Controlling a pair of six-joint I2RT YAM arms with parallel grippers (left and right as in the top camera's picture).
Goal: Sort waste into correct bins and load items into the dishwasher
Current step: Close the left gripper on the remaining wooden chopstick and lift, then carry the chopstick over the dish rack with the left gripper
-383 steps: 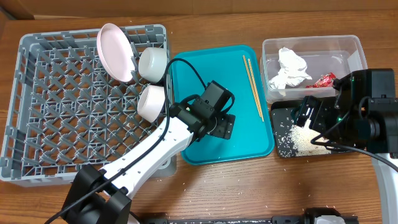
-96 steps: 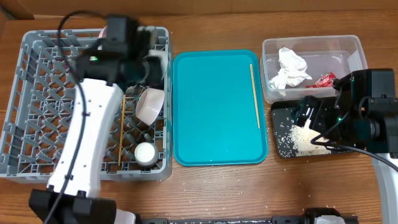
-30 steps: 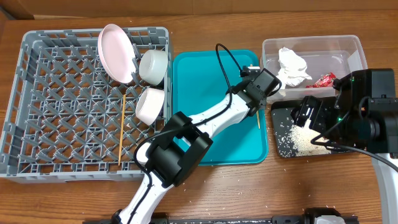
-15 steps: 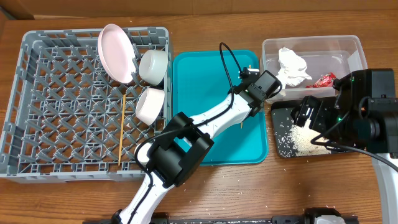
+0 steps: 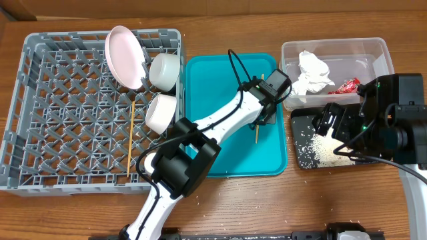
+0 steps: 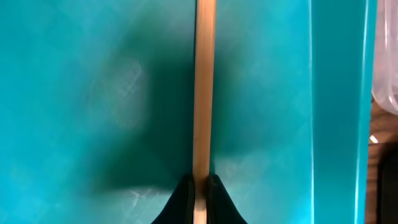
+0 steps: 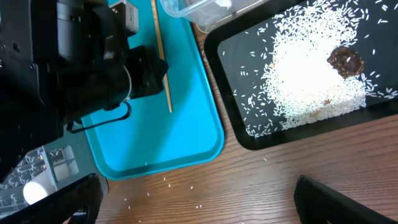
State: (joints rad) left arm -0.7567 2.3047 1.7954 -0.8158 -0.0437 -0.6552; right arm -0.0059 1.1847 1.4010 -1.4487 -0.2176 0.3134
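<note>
Chopstick [image 6: 203, 87] shifted left, left gripper [image 6: 199, 186] clamped, wrist view

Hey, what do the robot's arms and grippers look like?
The left arm has white links, black joints and a looping black cable. The right arm is mostly black and boxy. The left gripper and right gripper have black fingers.

Two chopsticks [image 5: 131, 133], two bowls [image 5: 163, 69], one plate [image 5: 125, 57], one napkin [image 5: 312, 73]
</note>
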